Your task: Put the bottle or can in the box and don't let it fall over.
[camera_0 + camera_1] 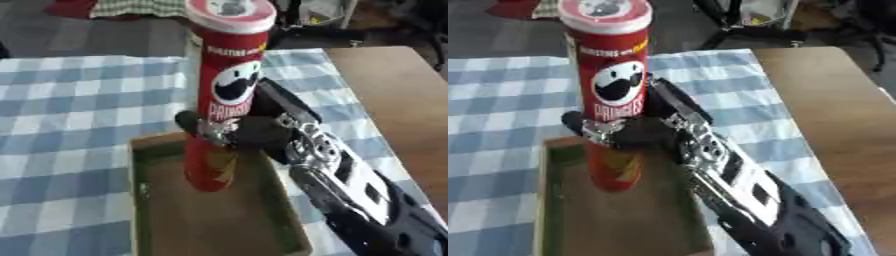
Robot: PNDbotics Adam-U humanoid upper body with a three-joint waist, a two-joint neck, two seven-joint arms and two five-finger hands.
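A tall red Pringles can (223,95) with a clear lid is held upright, its base in the air above the open brown box (149,210) near the box's far end. My right hand (241,131) reaches in from the lower right and is shut on the can at mid-height, thumb across its front, fingers behind it. My left hand shows in neither view.
A blue-and-white checked cloth (79,100) covers the table, with bare brown wood (394,95) along the right side. Dark chair legs and clutter stand on the floor beyond the far edge.
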